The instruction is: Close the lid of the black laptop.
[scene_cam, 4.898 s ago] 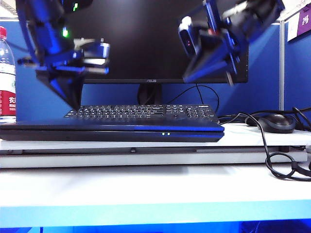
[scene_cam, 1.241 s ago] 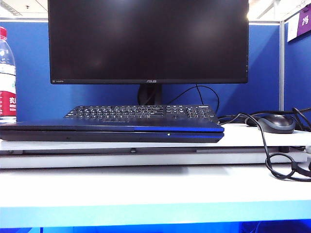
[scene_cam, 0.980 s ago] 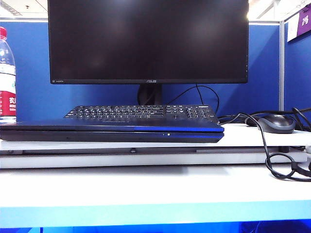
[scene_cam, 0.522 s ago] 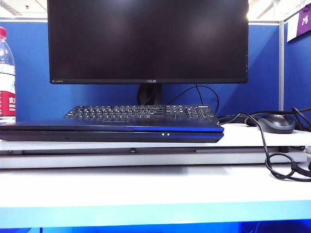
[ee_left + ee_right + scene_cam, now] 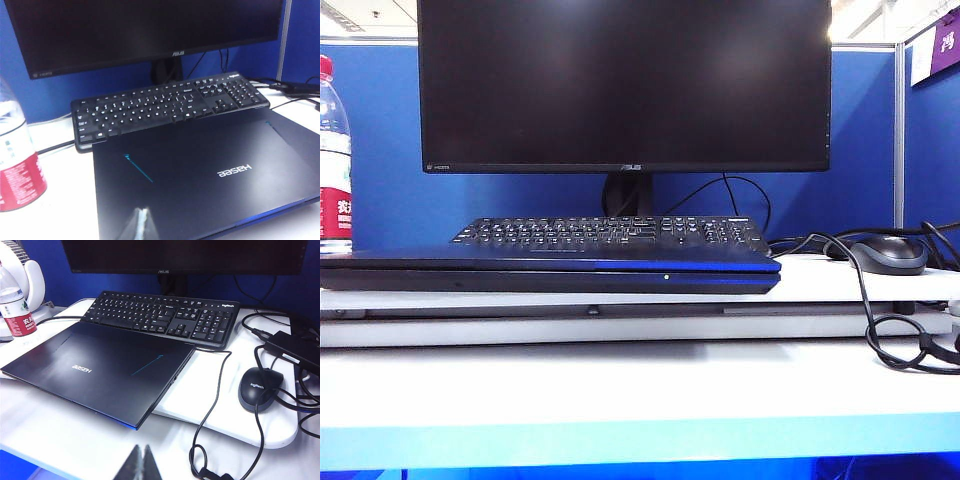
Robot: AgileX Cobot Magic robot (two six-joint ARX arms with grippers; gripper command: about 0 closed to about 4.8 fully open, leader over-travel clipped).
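I see the black laptop (image 5: 100,372) lying flat on the white desk, just in front of the keyboard; its lid (image 5: 210,170) is fully down, plain black back up, white Hasee logo and thin blue accent lines showing

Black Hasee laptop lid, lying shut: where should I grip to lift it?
Flat black laptop lid: take its thin front edge, from the front, where a corner seems to overhang the white board. Left gripper and right gripper hover above, jaws shut.
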